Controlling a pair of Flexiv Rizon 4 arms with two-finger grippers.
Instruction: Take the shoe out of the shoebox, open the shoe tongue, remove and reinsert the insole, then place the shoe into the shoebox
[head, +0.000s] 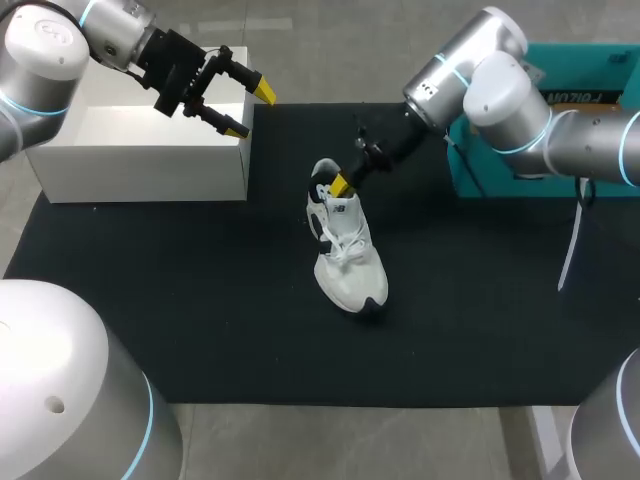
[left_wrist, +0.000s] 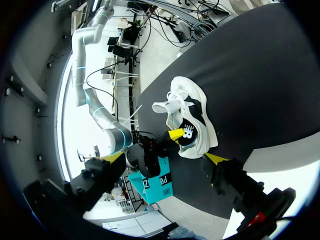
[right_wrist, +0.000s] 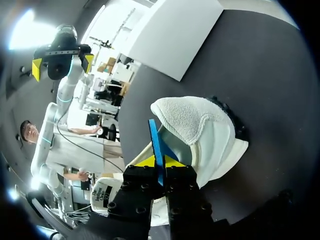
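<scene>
Your right gripper (head: 341, 185) sat at the heel opening of the shoe (head: 345, 255); its fingers were nearly closed, pinching the thin blue insole (right_wrist: 156, 145) from both sides; the insole stood edge-on out of the shoe, with the tongue (right_wrist: 187, 117) just ahead of it; the shoe stood upright near the middle of the black mat (head: 200, 320), outside the white box (head: 140, 150) and well apart from it; your left gripper (head: 250, 110) hung over the box's right end, fingers spread wide, holding nothing.
</scene>
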